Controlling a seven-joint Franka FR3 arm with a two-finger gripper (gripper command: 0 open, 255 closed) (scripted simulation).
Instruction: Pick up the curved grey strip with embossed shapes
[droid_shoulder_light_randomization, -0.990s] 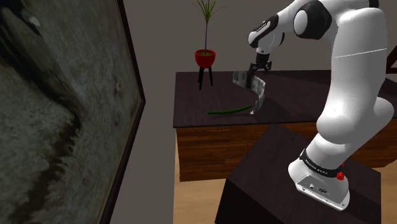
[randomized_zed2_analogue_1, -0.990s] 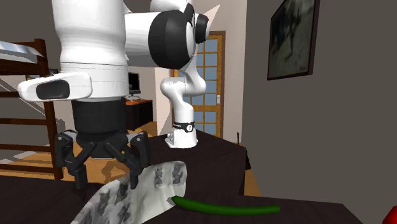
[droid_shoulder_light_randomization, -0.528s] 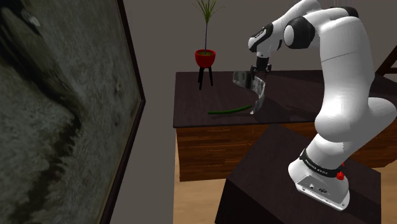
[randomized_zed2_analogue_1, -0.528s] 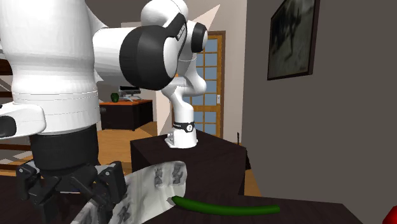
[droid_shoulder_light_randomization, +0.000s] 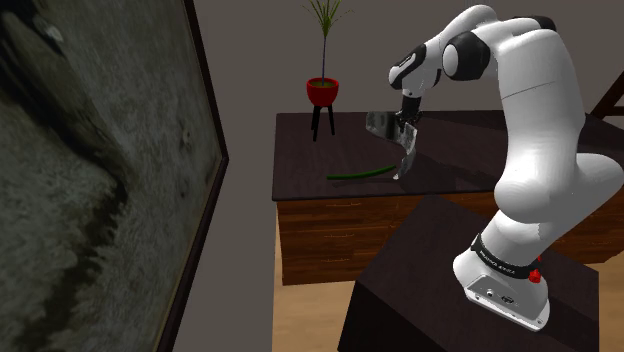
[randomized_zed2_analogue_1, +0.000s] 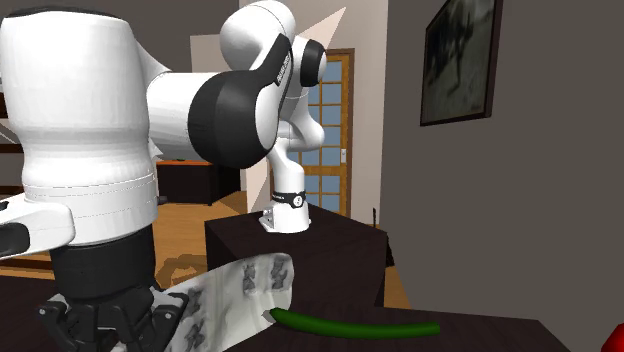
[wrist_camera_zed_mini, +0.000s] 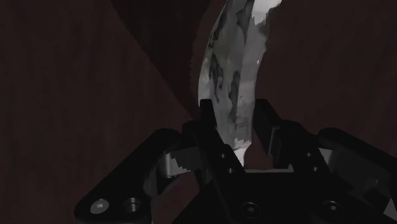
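The curved grey strip (droid_shoulder_light_randomization: 406, 155) with dark embossed shapes stands on edge on the dark wooden table (droid_shoulder_light_randomization: 320, 150), arching upward. My black gripper (droid_shoulder_light_randomization: 405, 122) comes down on its upper part. In the wrist view the strip (wrist_camera_zed_mini: 235, 57) runs away from the hand between the two fingers, and my gripper (wrist_camera_zed_mini: 236, 124) is shut on it, one finger pressed against each face. In the second exterior view the strip (randomized_zed2_analogue_1: 245, 290) rises beside the hand at the lower left, where the fingertips are cut off by the picture's edge.
A long green curved vegetable (droid_shoulder_light_randomization: 362, 174) lies on the table just beside the strip's foot, also visible as the green vegetable (randomized_zed2_analogue_1: 355, 327). A red pot with a thin plant (droid_shoulder_light_randomization: 322, 92) stands on a small stool at the table's far corner. A large framed picture (droid_shoulder_light_randomization: 100, 180) fills the shoulder view's left.
The hand has come down over the strip, sinking toward the second exterior view's lower left. Its fingers, wide apart before, have closed in on the strip. The strip and vegetable have not moved.
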